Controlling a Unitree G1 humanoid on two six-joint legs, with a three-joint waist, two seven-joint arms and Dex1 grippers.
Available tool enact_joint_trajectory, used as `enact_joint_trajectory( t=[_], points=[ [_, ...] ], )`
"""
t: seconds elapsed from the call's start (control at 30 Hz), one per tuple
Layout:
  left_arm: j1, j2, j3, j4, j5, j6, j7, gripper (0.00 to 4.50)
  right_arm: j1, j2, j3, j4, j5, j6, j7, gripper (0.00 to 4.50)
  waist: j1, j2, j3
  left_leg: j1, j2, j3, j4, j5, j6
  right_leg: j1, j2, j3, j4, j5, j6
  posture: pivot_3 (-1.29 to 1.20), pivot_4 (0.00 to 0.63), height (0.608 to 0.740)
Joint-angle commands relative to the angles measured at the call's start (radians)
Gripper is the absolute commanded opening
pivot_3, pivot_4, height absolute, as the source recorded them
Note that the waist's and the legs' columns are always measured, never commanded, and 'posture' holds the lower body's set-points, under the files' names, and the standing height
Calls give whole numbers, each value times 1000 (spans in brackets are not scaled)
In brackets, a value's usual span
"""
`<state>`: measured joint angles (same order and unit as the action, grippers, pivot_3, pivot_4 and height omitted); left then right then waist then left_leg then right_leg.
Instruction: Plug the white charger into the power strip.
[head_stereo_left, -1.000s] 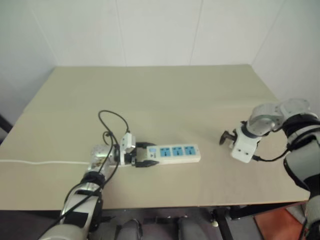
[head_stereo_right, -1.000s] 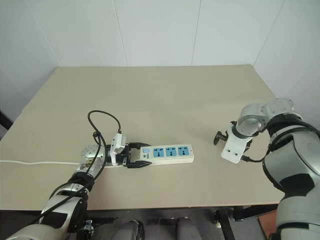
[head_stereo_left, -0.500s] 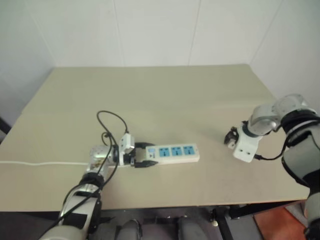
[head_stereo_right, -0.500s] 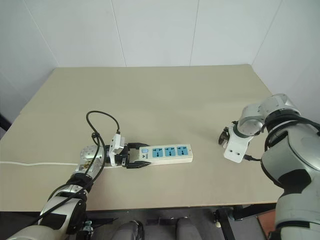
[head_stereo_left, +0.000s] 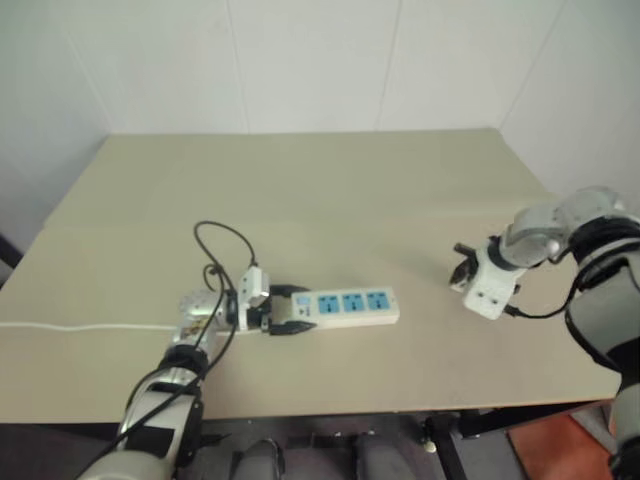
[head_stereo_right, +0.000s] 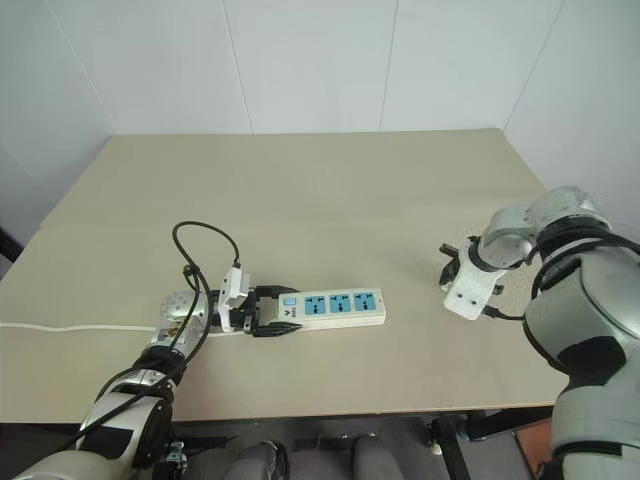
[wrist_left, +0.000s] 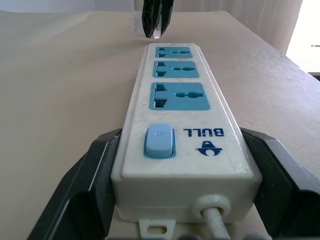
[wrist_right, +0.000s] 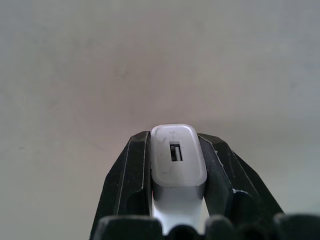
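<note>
Right claw (wrist_right: 176, 165) newly around white charger (wrist_right: 176, 155)

A: Any readable text?
B: One brand. On the power strip (wrist_left: 186, 130) my left gripper (wrist_left: 175, 200) clamps by the switch end, "BULL" is printed in dark blue, upside down from my wrist view, next to a small logo mark
A: Anything on the switch?
B: Blue switch (wrist_left: 159, 141) has a faint power symbol, no letters
A: The charger?
B: White charger (wrist_right: 178, 162) in my right gripper (wrist_right: 176, 175), no text
</note>
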<state>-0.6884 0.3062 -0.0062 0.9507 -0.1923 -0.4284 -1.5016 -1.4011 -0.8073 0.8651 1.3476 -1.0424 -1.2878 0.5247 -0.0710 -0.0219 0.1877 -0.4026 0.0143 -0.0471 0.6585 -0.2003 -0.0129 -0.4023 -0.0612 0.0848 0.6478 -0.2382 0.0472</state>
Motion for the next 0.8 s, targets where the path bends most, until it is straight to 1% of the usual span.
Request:
enact_joint_trajectory(
  t=[0.03, 0.07, 0.1, 0.13, 0.17, 0.23, 0.27, 0.3, 0.33, 0.4, 0.47, 0.53, 0.6, 0.67, 0.73, 0.8],
  points=[
    [4, 11, -23, -9, 20, 11, 4, 3268, 34, -3, -292, 83, 364, 37, 263, 1124, 0, 0, 0, 0, 0, 0, 0, 0, 0, 0, 0, 0, 0, 0, 0, 0, 150, 740],
    [4, 10, -25, -11, 20, 11, 0, 3268, 68, 18, -415, 96, 506, 92, 389, 1124, 0, 0, 0, 1, 0, 0, 0, 0, 0, 1, 0, 0, 0, 0, 0, 0, 150, 740],
    [4, 10, -26, -13, 19, 11, -3, 3268, 100, 32, -499, 82, 615, 145, 494, 1124, -1, -1, 1, 2, 0, 0, 0, 0, 0, 4, 0, 0, -1, 0, 0, 0, 150, 740],
    [3, 9, -28, -15, 18, 12, -7, 3268, 142, 48, -588, 36, 742, 226, 597, 1124, -1, -1, 1, 6, 0, -1, -1, 0, 0, 10, 0, -2, -3, 0, 0, 0, 150, 740],
    [2, 9, -31, -16, 18, 13, -11, 3268, 179, 64, -668, -16, 860, 331, 692, 1124, -1, -1, 1, 8, 0, -2, -1, 0, 0, 12, 0, -2, -4, 0, 0, 0, 150, 740],
    [-1, 13, -41, -17, 22, 18, -23, 3268, 270, 101, -799, -196, 1079, 596, 797, 1124, 0, -2, 1, 11, 0, -2, -1, 0, 0, 15, 0, -2, -5, 0, 0, 0, 150, 740],
    [-3, 14, -45, -17, 23, 22, -27, 3268, 316, 109, -833, -296, 1145, 709, 815, 1124, 1, -2, 1, 11, 0, -2, -1, 0, 0, 15, 0, -2, -4, 0, 0, 0, 150, 740],
    [-5, 15, -48, -17, 22, 24, -35, 3268, 385, 123, -868, -450, 1243, 877, 825, 1124, 3, -2, 1, 10, 0, -3, -1, 0, 0, 15, 0, -3, -4, 0, 0, 0, 150, 740],
    [-7, 15, -50, -16, 22, 25, -39, 3268, 443, 128, -889, -580, 1308, 1007, 824, 1124, 4, -1, 1, 10, 1, -4, -1, 0, 0, 14, 0, -3, -4, 0, 0, 0, 150, 740],
    [-12, 18, -55, -11, 25, 20, -50, 3268, 557, 141, -917, -818, 1422, 1230, 792, 1124, 7, -1, 1, 8, 0, -5, -1, 0, 0, 12, 0, -4, -3, 0, 0, 0, 150, 740],
    [-19, 21, -60, -2, 29, 14, -58, 3268, 659, 161, -929, -1008, 1525, 1416, 752, 1124, 11, -1, 1, 6, 1, -5, -1, 0, 0, 11, 0, -5, -3, 0, 0, 0, 150, 740],
    [-28, 22, -62, 8, 26, 10, -75, 3268, 748, 189, -923, -1153, 1602, 1546, 720, 1124, 11, -1, 1, 5, 1, -6, -1, 0, 0, 10, 0, -7, -2, -1, -1, 0, 150, 740],
    [-35, 23, -67, 15, 27, 7, -88, 3268, 801, 218, -913, -1244, 1626, 1607, 683, 1124, 11, -1, 1, 4, 1, -7, -1, 0, 0, 9, 0, -8, -2, -1, -1, 0, 150, 740],
    [-40, 23, -69, 20, 26, 7, -100, 3268, 841, 248, -890, -1309, 1623, 1627, 661, 1124, 13, -1, 1, 3, 1, -7, -1, 0, 0, 8, 0, -8, -2, -1, 0, 0, 150, 740],
    [-43, 22, -69, 23, 26, 6, -104, 3268, 858, 273, -874, -1343, 1624, 1647, 645, 1124, 14, -1, 1, 2, 1, -7, -1, 0, 0, 7, 0, -8, -2, -5, 6, 0, 150, 740],
    [-45, 20, -69, 26, 26, 5, -106, 3268, 860, 298, -856, -1349, 1613, 1654, 632, 1124, 17, -1, 1, 0, 1, -7, 0, 0, 0, 5, 0, -8, -2, -5, 6, 0, 150, 740]
  ],
)
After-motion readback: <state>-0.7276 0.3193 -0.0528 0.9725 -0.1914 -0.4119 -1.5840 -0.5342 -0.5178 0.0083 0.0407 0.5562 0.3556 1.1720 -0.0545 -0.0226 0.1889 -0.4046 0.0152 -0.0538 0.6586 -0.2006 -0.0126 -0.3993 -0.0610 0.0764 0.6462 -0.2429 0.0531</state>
